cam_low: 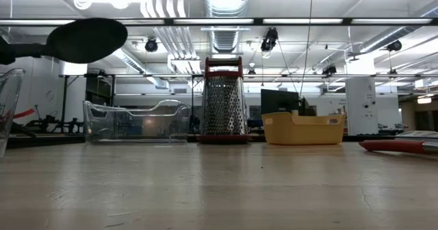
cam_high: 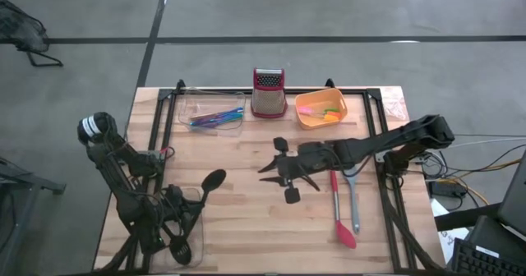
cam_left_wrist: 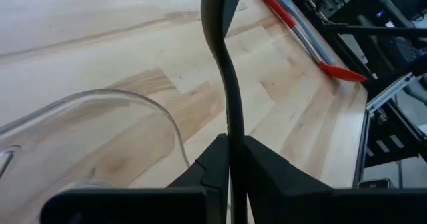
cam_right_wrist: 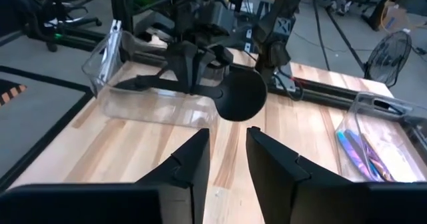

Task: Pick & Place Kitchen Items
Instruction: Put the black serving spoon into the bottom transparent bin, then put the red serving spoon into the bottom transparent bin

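My left gripper (cam_high: pixel 174 198) (cam_left_wrist: pixel 230 144), at the near left, is shut on a black spoon (cam_high: pixel 212 181) (cam_low: pixel 85 40) that is lifted above the wood. Just beside it stands a clear tray (cam_high: pixel 193 218) (cam_left_wrist: pixel 100 127) holding a black slotted spoon (cam_high: pixel 181 247). My right gripper (cam_high: pixel 275 171) (cam_right_wrist: pixel 227 134) hovers over the table's middle, open with nothing between its fingers, facing the black spoon's bowl (cam_right_wrist: pixel 240 94). A red spoon (cam_high: pixel 340 214) (cam_left_wrist: pixel 300 31) and a grey spatula (cam_high: pixel 353 204) lie flat on the table at the right. My left gripper pinches the black spoon's slim handle (cam_left_wrist: pixel 231 127) between its two fingers. The handle runs forward out of the fingers toward the table's middle. The spoon is lifted clear of the table, roughly level, with its bowl (cam_high: pixel 214 180) out in front.
Along the far edge stand a clear tray (cam_high: pixel 215 112) with multicoloured cutlery, a steel grater (cam_high: pixel 269 93) with a red top, and an orange tub (cam_high: pixel 320 109). Black frame rails (cam_high: pixel 386 186) run down both sides. Bare wood lies between the two grippers.
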Robot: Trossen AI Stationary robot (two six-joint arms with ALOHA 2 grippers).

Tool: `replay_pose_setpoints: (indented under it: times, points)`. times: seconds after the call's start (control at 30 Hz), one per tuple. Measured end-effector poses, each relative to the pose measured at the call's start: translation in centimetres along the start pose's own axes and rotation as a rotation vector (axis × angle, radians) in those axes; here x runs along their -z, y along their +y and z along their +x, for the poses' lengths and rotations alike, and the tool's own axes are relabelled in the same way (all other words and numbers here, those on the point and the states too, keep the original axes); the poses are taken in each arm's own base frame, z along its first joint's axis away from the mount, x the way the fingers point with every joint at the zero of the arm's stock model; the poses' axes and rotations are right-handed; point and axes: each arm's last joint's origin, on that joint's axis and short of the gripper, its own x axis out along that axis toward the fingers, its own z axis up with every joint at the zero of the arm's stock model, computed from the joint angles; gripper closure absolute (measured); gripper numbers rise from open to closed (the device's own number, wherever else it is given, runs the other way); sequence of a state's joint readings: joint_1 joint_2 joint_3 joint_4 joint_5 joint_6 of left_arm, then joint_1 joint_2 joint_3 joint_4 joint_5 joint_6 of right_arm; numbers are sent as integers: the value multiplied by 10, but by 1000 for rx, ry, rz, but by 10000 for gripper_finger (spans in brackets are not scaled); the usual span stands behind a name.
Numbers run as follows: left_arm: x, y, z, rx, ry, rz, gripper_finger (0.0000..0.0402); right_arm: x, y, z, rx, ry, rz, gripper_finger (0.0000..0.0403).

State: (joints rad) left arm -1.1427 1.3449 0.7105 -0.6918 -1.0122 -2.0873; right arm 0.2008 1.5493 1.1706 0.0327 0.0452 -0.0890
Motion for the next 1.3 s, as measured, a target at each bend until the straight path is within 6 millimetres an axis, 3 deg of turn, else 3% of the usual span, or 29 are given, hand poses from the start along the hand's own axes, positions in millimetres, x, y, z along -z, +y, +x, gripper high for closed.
replay_pose_setpoints:
  times: [0.57, 0.83, 1.13, 1.3]
  points:
    - [1, 3, -1, -47, 73, -12, 278, 7, -2, 5, 6, 45, 12, 346]
    - [-2, 1, -3, -5, 32, -5, 275, 7, -2, 5, 5, 45, 11, 346]
    - [-21, -11, -16, 78, 5, 48, 277, 15, -1, 4, -2, 138, 57, 316]
    - [-37, -22, -24, 178, -197, 76, 278, 32, 7, -3, -11, 332, 159, 304]
